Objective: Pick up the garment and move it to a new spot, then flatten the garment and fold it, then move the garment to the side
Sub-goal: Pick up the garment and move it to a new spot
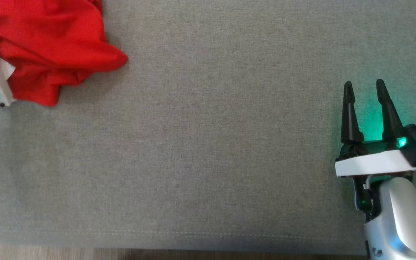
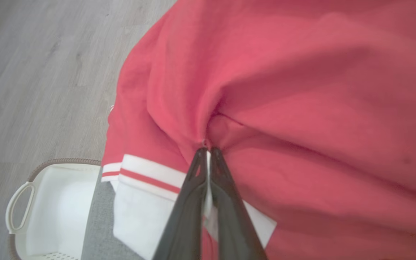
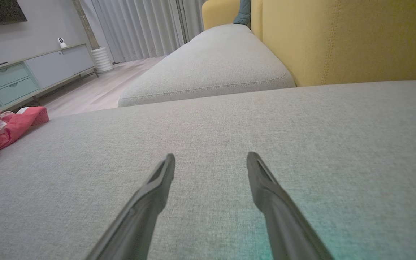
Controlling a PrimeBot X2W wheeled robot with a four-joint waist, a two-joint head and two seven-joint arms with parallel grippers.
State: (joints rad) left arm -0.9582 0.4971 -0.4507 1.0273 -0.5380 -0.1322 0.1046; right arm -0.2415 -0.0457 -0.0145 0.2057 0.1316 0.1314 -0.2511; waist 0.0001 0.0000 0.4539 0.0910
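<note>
The grey sofa seat (image 1: pixel 208 144) takes up most of the head view, its stitched front edge running along the bottom. In the right wrist view a yellow backrest (image 3: pixel 356 36) rises behind it, with a second grey cushion (image 3: pixel 211 61) beyond and pale curtains (image 3: pixel 139 29) and a low cabinet (image 3: pixel 31 72) across the room.

The red garment (image 1: pixel 49 47) sits bunched in the far left corner of the seat, folds falling toward the left edge. The left wrist view shows a white band with a red stripe (image 2: pixel 146 177) on it. Beneath that edge, on the wooden floor (image 2: pixel 31 72), stands a white basket (image 2: pixel 63 202) with a handle.

The left end effector (image 2: pixel 207 150) is clenched on a fold of the garment, fingers pressed together with cloth gathered at their tips. The right end effector (image 1: pixel 364 83) is at the near right of the seat, well apart from the garment, fingers spread and grasping nothing, a green light glowing at its base.
</note>
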